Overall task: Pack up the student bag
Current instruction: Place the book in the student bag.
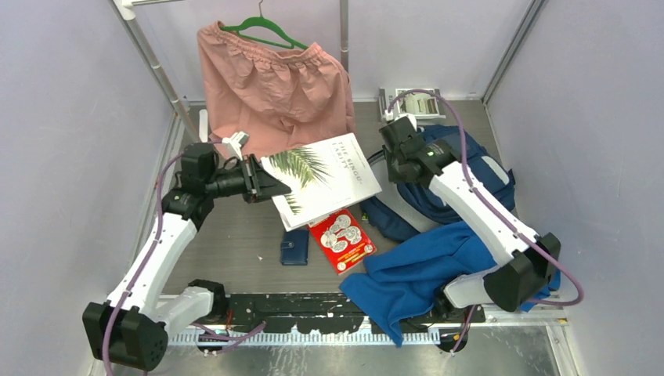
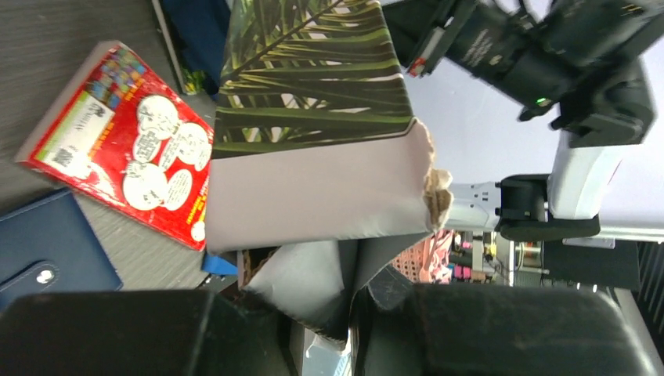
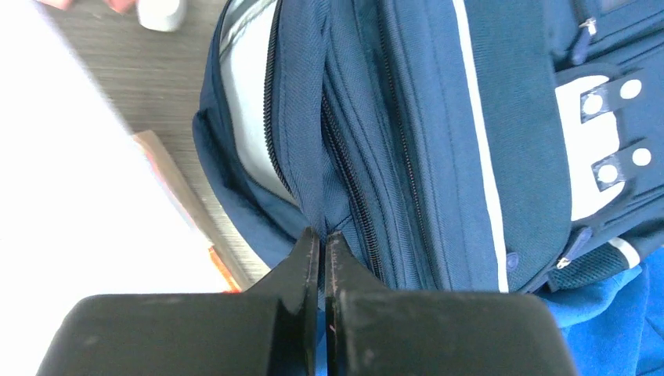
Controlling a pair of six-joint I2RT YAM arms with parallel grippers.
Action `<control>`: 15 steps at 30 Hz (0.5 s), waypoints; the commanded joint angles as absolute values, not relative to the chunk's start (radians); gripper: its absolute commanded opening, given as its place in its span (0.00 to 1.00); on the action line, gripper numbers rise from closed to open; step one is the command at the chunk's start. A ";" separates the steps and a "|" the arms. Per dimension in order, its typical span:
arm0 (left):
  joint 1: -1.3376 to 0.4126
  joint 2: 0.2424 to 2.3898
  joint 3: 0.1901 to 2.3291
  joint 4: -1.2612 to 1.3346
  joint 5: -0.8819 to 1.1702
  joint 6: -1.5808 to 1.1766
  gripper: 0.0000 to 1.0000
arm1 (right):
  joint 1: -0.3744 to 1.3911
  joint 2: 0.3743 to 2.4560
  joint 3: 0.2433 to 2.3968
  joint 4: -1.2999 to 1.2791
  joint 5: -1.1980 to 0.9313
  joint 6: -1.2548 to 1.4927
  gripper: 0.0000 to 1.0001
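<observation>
- The student bag [image 3: 407, 141] lies on the tabletop [image 1: 235, 235], at the back on the right side. It is dark blue with a thin white stripe and has zips along it.
- The right arm reaches over the bag from above.
- The right fingers [image 3: 322, 258] are pressed together. They pinch a thin fold of the bag's cloth, just beside a zip.
- The left fingers [image 1: 270, 186] are clamped on the middle of one edge of a big book [image 1: 329, 176]. The book has green palm leaves on a white cover.
- In the left wrist view, the corner of the book near the fingers looks torn and bent.
- The book sits between the two arms, and its far end points toward the bag.
- A red booklet [image 1: 342, 239] with round white pictures lies flat on the tabletop. The book covers its back edge in the top view.
- A small dark blue wallet [image 1: 295, 247] lies just beside the red booklet, on its left.
- A bright blue cloth [image 1: 423, 270] is bunched up at the front right. It touches the front of the bag, and the right arm goes over it.
- Pink shorts [image 1: 274, 78] hang on a green hanger [image 1: 262, 30] at the back, behind the book.
</observation>
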State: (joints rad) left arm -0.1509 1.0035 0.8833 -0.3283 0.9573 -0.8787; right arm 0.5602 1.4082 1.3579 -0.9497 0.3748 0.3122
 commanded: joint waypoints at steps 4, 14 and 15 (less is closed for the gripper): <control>-0.372 1.063 0.864 -0.060 0.782 -1.028 0.01 | 0.570 1.318 1.542 -0.991 0.243 0.315 0.01; -0.609 1.281 0.795 0.227 0.501 -1.229 0.01 | 0.563 1.304 1.607 -0.953 0.157 0.443 0.01; -0.626 1.315 0.793 0.276 0.482 -1.244 0.01 | 0.564 1.301 1.604 -0.950 0.155 0.448 0.01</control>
State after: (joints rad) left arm -0.5602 1.2377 0.8051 0.0437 0.6174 -1.1484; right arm 0.5522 1.3525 1.5410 -1.0412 0.2424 0.3809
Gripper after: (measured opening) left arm 0.211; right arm 0.050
